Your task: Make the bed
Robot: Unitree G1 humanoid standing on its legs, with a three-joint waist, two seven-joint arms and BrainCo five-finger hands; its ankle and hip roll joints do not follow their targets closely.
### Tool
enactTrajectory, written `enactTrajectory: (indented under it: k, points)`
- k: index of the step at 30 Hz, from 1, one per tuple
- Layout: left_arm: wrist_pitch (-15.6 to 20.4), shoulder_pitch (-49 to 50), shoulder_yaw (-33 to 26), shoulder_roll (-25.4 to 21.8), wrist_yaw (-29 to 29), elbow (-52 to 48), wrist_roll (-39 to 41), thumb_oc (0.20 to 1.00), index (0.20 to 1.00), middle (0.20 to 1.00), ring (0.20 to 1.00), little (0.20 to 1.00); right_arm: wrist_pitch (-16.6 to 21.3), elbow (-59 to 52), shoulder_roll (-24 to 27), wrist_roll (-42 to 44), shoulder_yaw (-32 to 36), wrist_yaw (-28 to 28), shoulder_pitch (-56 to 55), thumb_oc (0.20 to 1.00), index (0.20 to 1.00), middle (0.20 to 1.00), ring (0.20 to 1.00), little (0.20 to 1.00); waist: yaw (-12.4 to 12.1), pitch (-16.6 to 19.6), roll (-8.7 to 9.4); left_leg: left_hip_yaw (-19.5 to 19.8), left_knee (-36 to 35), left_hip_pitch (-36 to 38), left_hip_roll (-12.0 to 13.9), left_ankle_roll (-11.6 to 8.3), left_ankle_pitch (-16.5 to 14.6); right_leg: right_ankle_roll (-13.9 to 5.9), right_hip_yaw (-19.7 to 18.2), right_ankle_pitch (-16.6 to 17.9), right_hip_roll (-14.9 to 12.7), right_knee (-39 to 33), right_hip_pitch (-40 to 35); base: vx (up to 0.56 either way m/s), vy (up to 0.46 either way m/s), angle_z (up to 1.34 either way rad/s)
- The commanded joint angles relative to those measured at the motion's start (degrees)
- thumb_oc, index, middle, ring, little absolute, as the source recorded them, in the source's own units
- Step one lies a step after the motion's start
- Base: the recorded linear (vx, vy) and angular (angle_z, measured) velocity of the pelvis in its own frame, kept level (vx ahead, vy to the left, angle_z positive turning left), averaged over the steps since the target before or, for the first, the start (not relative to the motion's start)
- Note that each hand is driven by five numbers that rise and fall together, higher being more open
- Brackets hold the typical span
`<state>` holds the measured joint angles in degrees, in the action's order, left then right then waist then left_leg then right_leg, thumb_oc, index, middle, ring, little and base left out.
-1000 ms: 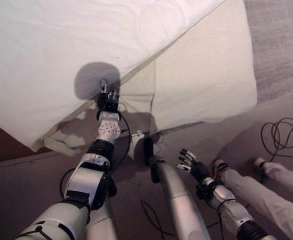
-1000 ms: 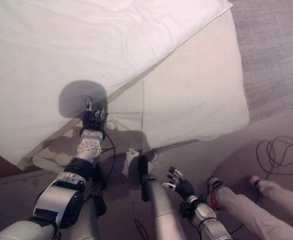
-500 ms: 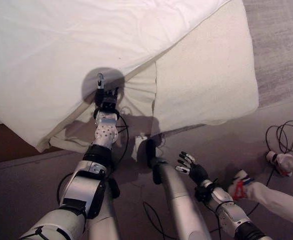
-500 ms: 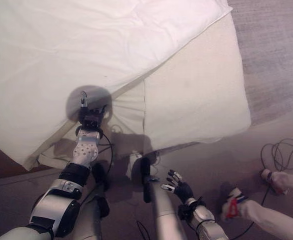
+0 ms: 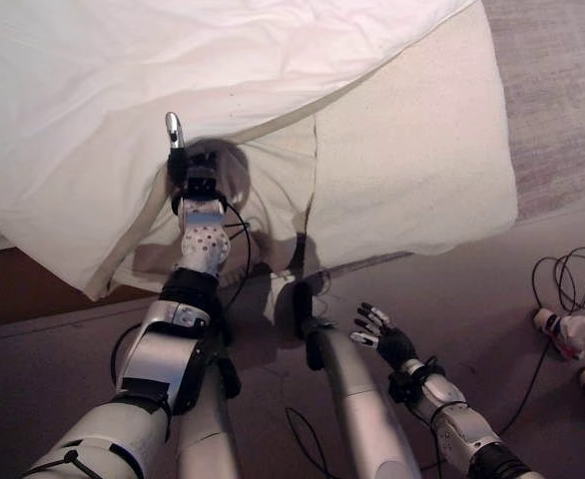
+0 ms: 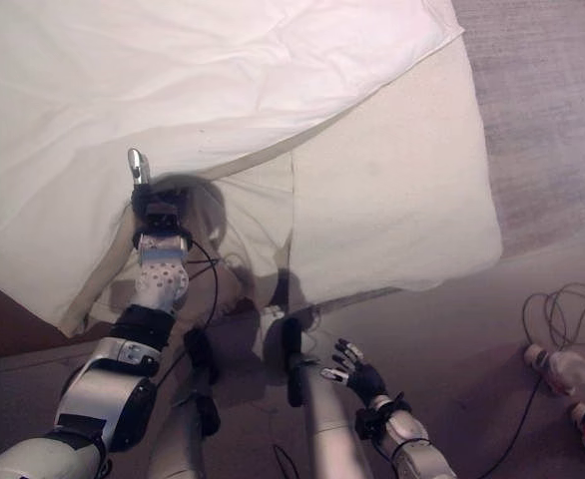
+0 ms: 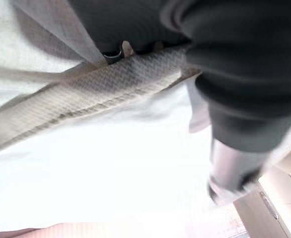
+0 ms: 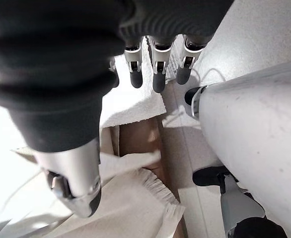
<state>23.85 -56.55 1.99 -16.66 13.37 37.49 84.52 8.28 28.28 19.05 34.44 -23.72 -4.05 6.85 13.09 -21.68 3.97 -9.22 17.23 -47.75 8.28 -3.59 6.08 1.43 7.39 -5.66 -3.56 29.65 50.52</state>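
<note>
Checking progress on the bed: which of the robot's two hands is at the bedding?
The left hand, reaching up at the white duvet's edge; the right hand hangs open above the floor.

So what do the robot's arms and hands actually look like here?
Both arms are smooth silver-grey shells with black joint bands. The left hand has a dark ribbed cover, a white perforated wrist section and a thin black cable alongside. The right hand has silver fingers with dark tips and a dark cover.
</note>
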Motion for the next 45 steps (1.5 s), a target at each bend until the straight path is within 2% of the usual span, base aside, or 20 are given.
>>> enactTrajectory:
  k: [1, 3, 4, 5, 7, 9, 11, 12, 14, 15, 16, 17, 19, 20, 21, 23, 26, 30, 39, 45]
  points:
    - [4.59, -8.51, -2.34, -6.82, -0.92, 1.55, -4.18, 1.0, 1.0, 1.0, 1.0, 1.0, 1.6, -2.31, 1.03, 0.59, -0.91, 0.47, -2.54, 1.0, 1.0, 1.0, 1.0, 1.0, -0.19, 2.66, 0.29, -0.56, 8.26, -0.87, -1.33, 2.42, -9.78, -6.97, -0.15, 7.53, -0.64, -7.67, -1.92, 0.0, 0.0, 0.0]
    - [4.26, -8.69, -2.17, -6.76, -0.34, 2.11, -4.62, 1.0, 1.0, 1.0, 1.0, 1.0, 1.48, -2.27, 1.14, 0.6, -1.05, 0.5, -2.59, 1.0, 1.0, 1.0, 1.0, 1.0, -0.22, 2.97, -0.06, -0.07, 8.19, -0.37, -1.3, 2.01, -10.92, -7.45, -0.58, 6.62, -0.49, -7.47, -2.28, 0.04, 0.022, -0.04]
    - [4.33, -8.8, -2.02, -6.63, -0.08, 2.15, -4.91, 1.0, 1.0, 1.0, 1.0, 1.0, 1.42, -2.38, 1.34, 0.45, -1.02, 0.44, -2.7, 1.0, 1.0, 1.0, 1.0, 1.0, -0.16, 2.75, 0.02, -0.7, 8.66, -1.17, -1.31, 2.46, -9.81, -6.94, -0.15, 7.52, -0.77, -7.48, -1.69, 0.07, 0.017, -0.04]
    - [4.32, -8.8, -2.0, -6.63, -0.02, 2.15, -4.94, 1.0, 1.0, 1.0, 1.0, 1.0, 1.4, -2.36, 1.32, 0.44, -1.03, 0.45, -2.7, 1.0, 1.0, 1.0, 1.0, 1.0, -0.27, 3.03, -0.21, -0.07, 8.49, -0.58, -1.32, 1.99, -10.92, -7.4, -0.51, 6.6, -0.51, -7.28, -2.1, -0.06, 0.006, -0.02]
    - [4.13, -8.54, -1.83, -6.07, 0.86, 1.79, -6.08, 1.0, 1.0, 1.0, 1.0, 1.0, 1.48, -2.35, 1.49, 0.65, -0.64, 0.63, -2.82, 1.0, 1.0, 1.0, 1.0, 1.0, -0.25, 2.92, -0.24, -0.67, 8.83, -1.36, -1.33, 2.54, -9.95, -6.85, -0.2, 7.43, -0.84, -7.27, -1.41, 0.0, 0.0, 0.0]
    - [4.43, -8.16, -1.57, -5.25, 1.27, 0.39, -6.59, 1.0, 1.0, 1.0, 1.0, 1.0, 1.5, -2.34, 1.51, 0.63, -0.46, 0.85, -2.94, 1.0, 1.0, 1.0, 1.0, 1.0, -0.4, 3.25, -0.54, -0.03, 8.59, -0.76, -1.32, 2.12, -11.07, -7.27, -0.5, 6.51, -0.62, -6.99, -1.81, 0.03, 0.002, 0.0]
    - [4.35, -7.4, -1.31, -4.86, 1.81, -1.08, -7.8, 1.0, 1.0, 1.0, 1.0, 1.0, 1.46, -2.25, 1.53, 0.57, -0.21, 0.92, -3.03, 1.0, 1.0, 1.0, 1.0, 1.0, -0.49, 2.99, -0.46, -0.62, 8.73, -1.4, -1.47, 2.6, -9.84, -6.75, -0.13, 7.48, -0.83, -7.2, -1.34, -0.04, -0.004, 0.01]
    - [4.25, -6.94, -1.11, -4.75, 1.87, -1.7, -8.22, 1.0, 1.0, 1.0, 1.0, 1.0, 1.4, -2.41, 1.43, 0.57, -0.17, 0.91, -3.13, 1.0, 1.0, 1.0, 1.0, 1.0, -0.66, 3.19, -0.72, -0.06, 8.45, -0.72, -1.46, 2.1, -10.93, -7.22, -0.44, 6.52, -0.61, -7.11, -1.84, 0.06, 0.006, 0.03]
    - [4.14, -6.14, -0.72, -4.32, 2.44, -2.9, -8.99, 1.0, 1.0, 1.0, 1.0, 1.0, 1.35, -2.4, 1.44, 0.68, 0.12, 1.13, -3.1, 1.0, 1.0, 1.0, 1.0, 1.0, -0.91, 3.01, -0.89, -0.06, 8.38, -0.7, -1.49, 2.1, -10.85, -7.2, -0.49, 6.52, -0.68, -7.18, -1.88, -0.01, -0.007, 0.01]
    - [4.22, -5.82, -0.28, -4.03, 3.07, -3.8, -9.5, 1.0, 1.0, 1.0, 1.0, 1.0, 1.34, -2.39, 1.41, 0.61, 0.21, 1.37, -3.05, 1.0, 1.0, 1.0, 1.0, 1.0, -0.91, 2.64, -0.82, -0.6, 8.51, -1.33, -1.57, 2.54, -9.57, -6.68, -0.07, 7.49, -0.96, -7.45, -1.49, 0.0, 0.0, 0.0]
    - [4.27, -5.45, -0.04, -3.92, 3.31, -4.7, -9.81, 1.0, 1.0, 1.0, 1.0, 1.0, 1.35, -2.38, 1.35, 0.62, 0.33, 1.51, -3.03, 1.0, 1.0, 1.0, 1.0, 1.0, -1.1, 2.81, -1.14, 0.04, 8.29, -0.71, -1.65, 2.06, -10.65, -7.14, -0.34, 6.5, -0.73, -7.36, -2.03, -0.08, -0.019, 0.01]
    - [4.28, -5.45, -0.05, -3.9, 3.32, -4.76, -9.84, 1.0, 1.0, 1.0, 1.0, 1.0, 1.37, -2.42, 1.37, 0.62, 0.36, 1.5, -3.04, 1.0, 1.0, 1.0, 1.0, 1.0, -1.0, 2.55, -0.94, -0.53, 8.48, -1.36, -1.65, 2.55, -9.5, -6.66, -0.01, 7.47, -0.98, -7.55, -1.57, 0.0, 0.0, 0.0]
    - [4.45, -2.33, 0.11, -2.86, 2.81, -9.77, -10.25, 1.0, 1.0, 1.0, 1.0, 1.0, 1.62, -1.99, 1.06, 0.9, 1.18, 1.96, -2.88, 1.0, 1.0, 1.0, 1.0, 1.0, -1.41, 2.22, -1.23, -0.44, 8.41, -1.33, -1.84, 2.64, -9.3, -6.61, 0.0, 7.54, -1.01, -7.64, -1.62, -0.01, -0.016, 0.04]
    - [4.31, -0.82, 0.3, -2.43, 2.38, -12.09, -10.41, 1.0, 1.0, 1.0, 1.0, 1.0, 1.61, -2.07, 0.93, 0.86, 1.33, 2.04, -2.96, 1.0, 1.0, 1.0, 1.0, 1.0, -1.71, 2.23, -1.48, 0.06, 8.36, -0.51, -1.8, 2.14, -10.56, -7.06, -0.28, 6.47, -0.76, -7.39, -2.28, -0.01, -0.017, 0.04]
    - [3.66, 0.92, 0.31, -2.44, 0.9, -14.17, -10.22, 1.0, 1.0, 1.0, 1.0, 1.0, 1.7, -2.28, 0.76, 0.87, 1.72, 2.06, -2.99, 1.0, 1.0, 1.0, 1.0, 1.0, -1.74, 1.83, -1.34, -0.47, 8.47, -1.18, -1.88, 2.66, -9.3, -6.57, -0.04, 7.47, -1.0, -7.66, -1.83, 0.0, 0.0, 0.0]
    - [2.68, 5.58, -0.32, -1.95, -3.31, -19.09, -8.53, 1.0, 1.0, 1.0, 1.0, 1.0, 1.89, -2.47, 0.39, 0.73, 2.42, 1.96, -3.56, 1.0, 1.0, 1.0, 1.0, 1.0, -2.33, 1.55, -1.63, 0.21, 8.32, -0.26, -1.92, 2.18, -10.61, -6.95, -0.25, 6.22, -0.75, -7.41, -2.53, 0.02, -0.006, 0.04]
    - [2.07, 10.52, 0.29, -1.36, -6.19, -24.24, -7.23, 1.0, 1.0, 1.0, 1.0, 1.0, 1.94, -2.42, -0.23, 0.37, 3.18, 2.27, -3.66, 1.0, 1.0, 1.0, 1.0, 1.0, -2.75, 1.11, -1.84, 0.13, 7.85, 0.27, -2.13, 2.25, -10.45, -6.93, -0.22, 6.38, -0.78, -7.65, -2.89, 0.02, -0.003, 0.0]
    - [2.92, 12.86, 0.5, -0.74, -5.38, -26.76, -7.55, 1.0, 1.0, 1.0, 1.0, 1.0, 2.26, -2.39, -0.5, 0.11, 3.24, 2.69, -3.6, 1.0, 1.0, 1.0, 1.0, 1.0, -3.11, 0.77, -1.89, 0.07, 7.8, 0.54, -2.23, 2.28, -10.36, -6.89, -0.07, 6.41, -0.86, -7.77, -3.18, 0.0, 0.0, 0.0]
    - [5.38, 11.48, -1.65, -0.36, -0.52, -23.92, -9.21, 1.0, 1.0, 1.0, 1.0, 1.0, 2.8, -2.87, -0.13, 0.4, 2.78, 3.0, -3.52, 1.0, 1.0, 1.0, 1.0, 1.0, -3.1, 0.41, -1.9, 0.24, 7.65, 1.07, -2.25, 2.34, -10.42, -6.87, -0.08, 6.29, -0.85, -7.83, -3.69, 0.0, 0.0, 0.0]
    - [6.44, 7.64, -2.53, -0.9, 2.87, -18.4, -9.54, 1.0, 1.0, 1.0, 1.0, 1.0, 2.54, -2.67, 0.57, 0.75, 2.07, 2.99, -3.29, 1.0, 1.0, 1.0, 1.0, 1.0, -2.71, 0.82, -1.93, 0.28, 7.65, 1.08, -2.08, 2.31, -10.53, -6.97, -0.07, 6.19, -0.9, -7.62, -3.62, 0.0, 0.0, 0.0]
